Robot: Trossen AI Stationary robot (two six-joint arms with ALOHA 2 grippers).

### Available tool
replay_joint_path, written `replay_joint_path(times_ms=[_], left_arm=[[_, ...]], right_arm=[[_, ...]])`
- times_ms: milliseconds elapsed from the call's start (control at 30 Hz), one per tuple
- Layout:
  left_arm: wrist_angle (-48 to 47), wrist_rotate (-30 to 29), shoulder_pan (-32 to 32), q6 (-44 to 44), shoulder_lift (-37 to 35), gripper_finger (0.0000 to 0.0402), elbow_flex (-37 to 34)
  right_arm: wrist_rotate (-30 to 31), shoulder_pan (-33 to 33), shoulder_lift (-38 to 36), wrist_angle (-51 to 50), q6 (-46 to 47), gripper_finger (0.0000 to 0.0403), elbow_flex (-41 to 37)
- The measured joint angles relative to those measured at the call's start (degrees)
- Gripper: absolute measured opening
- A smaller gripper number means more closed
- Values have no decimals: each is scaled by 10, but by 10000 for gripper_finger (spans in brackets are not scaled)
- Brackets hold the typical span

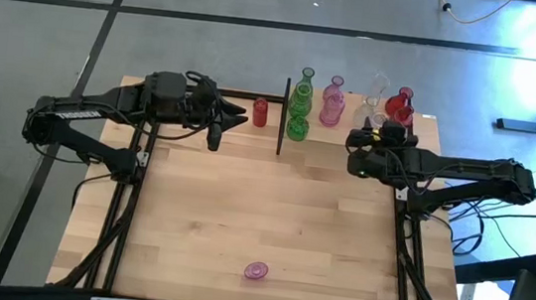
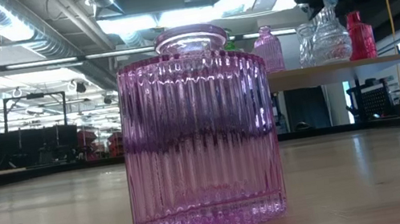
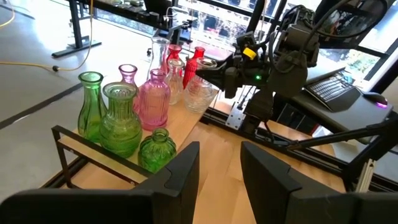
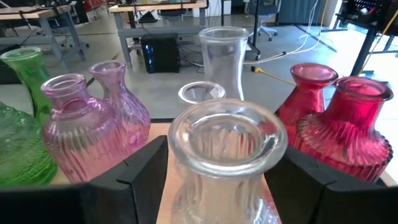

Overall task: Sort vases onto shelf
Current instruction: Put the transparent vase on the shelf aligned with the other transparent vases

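The shelf [image 1: 421, 121] stands at the table's far edge. On its board [image 3: 186, 127] stand green vases [image 3: 121, 118], pink vases [image 3: 153, 99], red vases [image 4: 348, 130] and clear ones. A short red vase [image 1: 259, 112] stands left of the black post [image 1: 282, 117]. One ribbed pink vase [image 1: 255, 270] stands alone near the table's near edge, filling the low view [image 2: 197, 133]. My right gripper [image 1: 369, 139] is at the shelf, part open around a clear ribbed vase [image 4: 227, 143]. My left gripper [image 3: 221, 180] is open, holds nothing, and hovers before the shelf's left part [image 1: 218, 130]. My right gripper has the clear vase between its two fingers, just under the rim at the neck [image 4: 180, 186]. One finger [image 4: 134, 183] is on each side, coming from the table's near side. The vase is upright among the others, with its base hidden.
The vases on the shelf stand close together, pink ones [image 4: 81, 134] and red ones on either side of the clear vase between my right fingers. A black metal frame [image 1: 127, 205] runs along the table's left and right sides. Bare wood [image 1: 273, 200] lies between the shelf and the lone pink vase.
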Motion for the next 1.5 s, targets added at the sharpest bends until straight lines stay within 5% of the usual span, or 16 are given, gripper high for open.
replay_joint_path(times_ms=[533,967,1500], left_arm=[[0,0,0,0,0,111,0],[0,0,0,-1,0,111,0],[0,-1,-8,-1,0,111,0]], right_arm=[[-15,0,0,31,-44,239,0],[-38,0,0,26,-31,331,0],[-91,0,-5,11,-29,308,11]])
